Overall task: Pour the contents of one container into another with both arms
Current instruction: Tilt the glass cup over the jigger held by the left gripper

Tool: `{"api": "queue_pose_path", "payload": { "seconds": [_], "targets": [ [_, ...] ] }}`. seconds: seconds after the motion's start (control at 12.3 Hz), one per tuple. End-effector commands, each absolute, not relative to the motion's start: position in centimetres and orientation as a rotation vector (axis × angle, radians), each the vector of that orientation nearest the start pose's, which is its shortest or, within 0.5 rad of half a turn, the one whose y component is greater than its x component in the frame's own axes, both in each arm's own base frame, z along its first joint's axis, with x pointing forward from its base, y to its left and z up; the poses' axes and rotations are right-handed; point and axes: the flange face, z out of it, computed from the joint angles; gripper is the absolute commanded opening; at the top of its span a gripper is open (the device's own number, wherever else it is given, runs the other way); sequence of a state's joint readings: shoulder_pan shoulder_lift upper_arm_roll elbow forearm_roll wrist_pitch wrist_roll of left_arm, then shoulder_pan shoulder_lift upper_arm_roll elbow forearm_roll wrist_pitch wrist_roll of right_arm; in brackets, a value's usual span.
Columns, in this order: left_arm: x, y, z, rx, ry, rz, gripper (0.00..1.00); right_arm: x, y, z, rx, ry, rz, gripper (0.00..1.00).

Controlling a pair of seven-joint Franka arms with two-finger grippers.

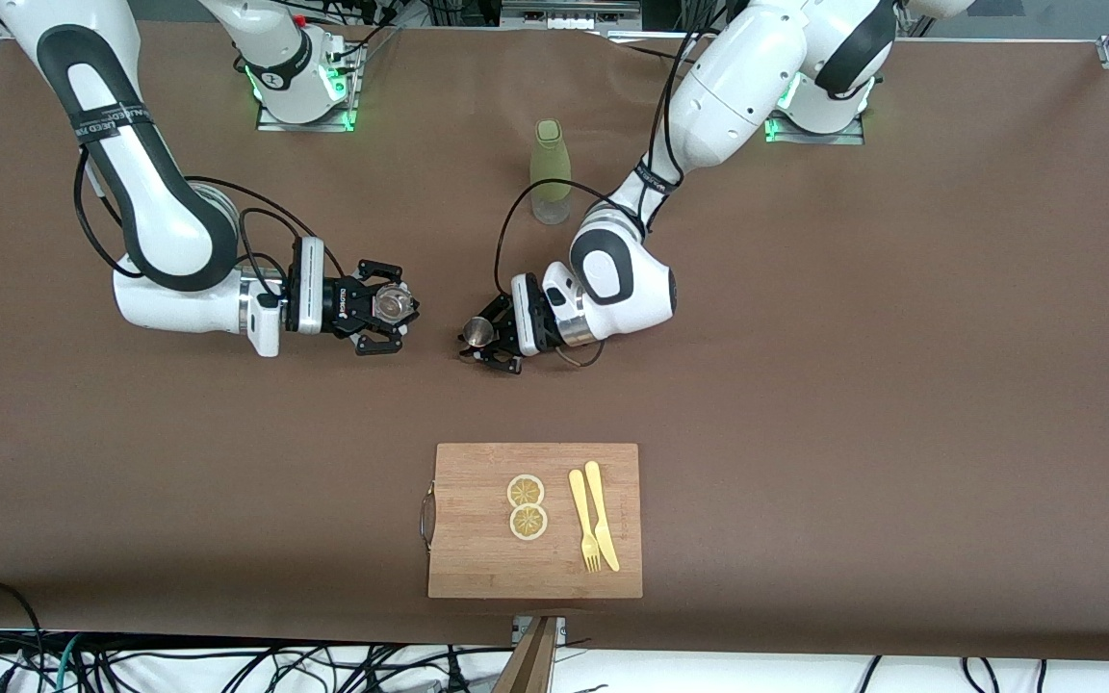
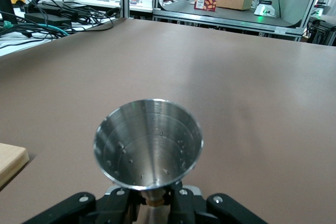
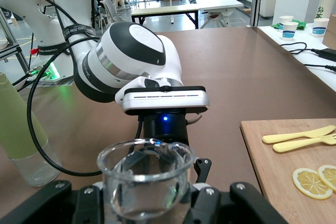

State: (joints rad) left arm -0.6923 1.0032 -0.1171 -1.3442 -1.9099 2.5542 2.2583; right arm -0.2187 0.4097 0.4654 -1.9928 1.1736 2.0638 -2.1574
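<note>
Brown table (image 1: 805, 366) spread wide under both arms. Right arm (image 1: 145, 192) reaching in low from its base, left arm (image 1: 709, 106) bent down toward the table's middle. Wooden cutting board (image 1: 535, 577) well clear of both sets of jaws, nearer the front camera, carrying two lemon slices (image 1: 527, 506) and a yellow fork and knife (image 1: 593, 515). Pale green bottle (image 1: 551, 171) upright close to the left arm's wrist, with a black cable looping near it.

Right gripper (image 1: 383, 320) over the table, jaws clamped on a clear glass cup (image 1: 395, 305) held upright between them. Left gripper (image 1: 489, 348) over the table just beside it, jaws clamped on the narrow stem of a small metal cup (image 1: 476, 334), a cone with droplets inside (image 2: 148, 142), rim tipped toward the wrist camera. A small gap between the two vessels, mouths facing up.

Likely trouble, judged from here: spilling onto the table if the metal rim tips before sitting over the glass mouth; the cone twisting in so slim a grip; the two grippers knocking together while closing the gap; the cable or elbow nudging the bottle over.
</note>
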Motion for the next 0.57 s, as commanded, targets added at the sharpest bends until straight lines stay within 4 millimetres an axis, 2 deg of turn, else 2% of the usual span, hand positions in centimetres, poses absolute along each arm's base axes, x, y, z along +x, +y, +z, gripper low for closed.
{"api": "queue_pose_path", "payload": {
  "seconds": [0.0,0.49],
  "targets": [
    [53.25,-52.28,12.75,1.714,-1.248,1.032,0.00,56.34,18.08,29.43,-1.502,-1.495,-0.862,0.06],
    [53.25,-52.28,12.75,1.714,-1.248,1.032,0.00,55.51,18.36,29.11,-1.508,-1.504,-0.847,0.06]
  ]
}}
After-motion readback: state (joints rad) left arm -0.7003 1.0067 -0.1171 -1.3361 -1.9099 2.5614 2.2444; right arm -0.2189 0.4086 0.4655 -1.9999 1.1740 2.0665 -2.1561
